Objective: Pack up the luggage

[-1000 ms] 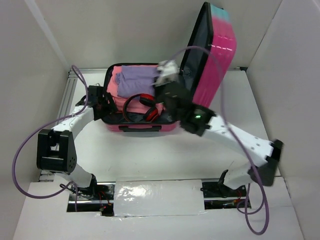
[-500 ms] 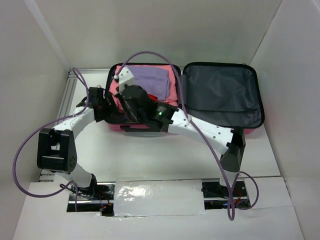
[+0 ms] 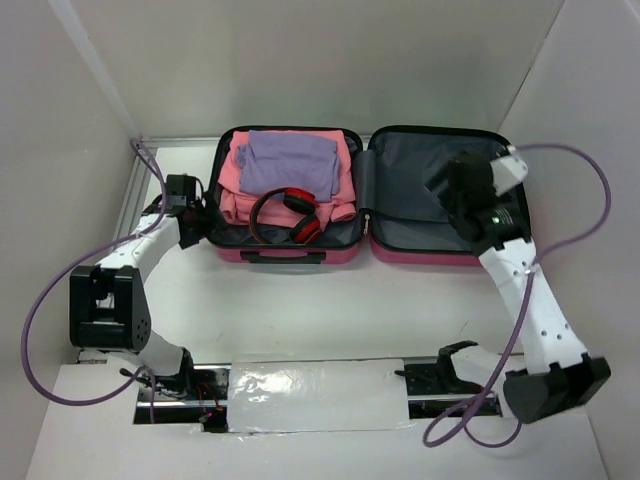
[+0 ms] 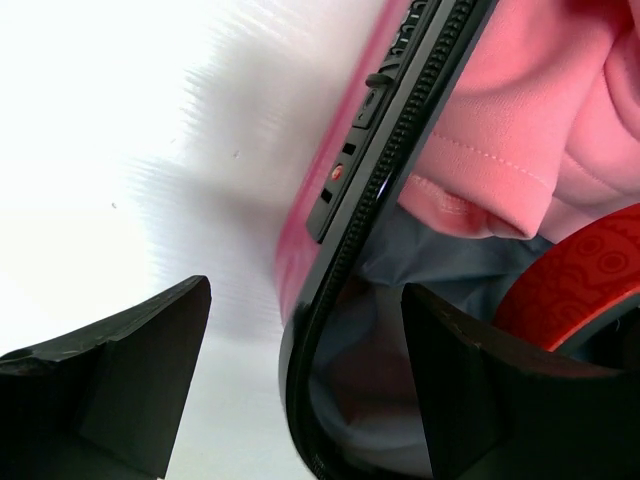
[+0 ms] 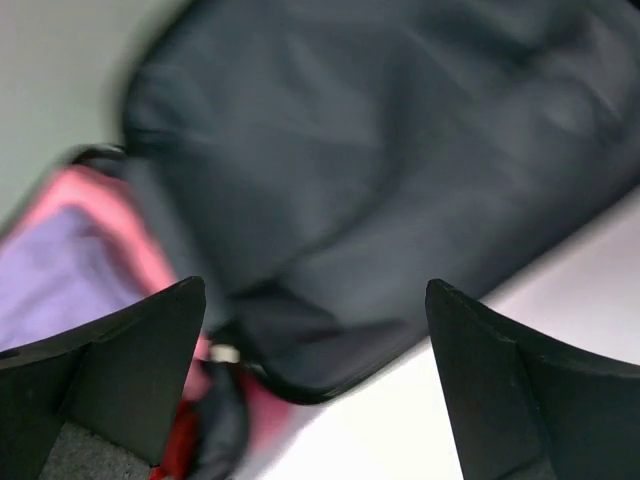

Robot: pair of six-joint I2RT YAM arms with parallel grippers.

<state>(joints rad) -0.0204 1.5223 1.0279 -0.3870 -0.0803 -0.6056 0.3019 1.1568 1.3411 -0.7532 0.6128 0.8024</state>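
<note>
The luggage lies open flat on the table, pink shell, both halves facing up. Its left half holds a pink cloth, a purple cloth and red headphones. The lid shows only grey lining. My left gripper is open and straddles the left half's zipper rim, one finger outside on the table side, one inside near the headphones. My right gripper hovers open over the lid lining, holding nothing.
White walls enclose the table on the left, back and right. An aluminium rail runs along the left side by the left arm. Purple cables loop off both arms. Bare white tabletop lies between the luggage and the arm bases.
The lid went from standing upright to lying flat open on the right. My right arm swung from over the packed half to above the lid and its jaws opened. The left gripper barely moved.
</note>
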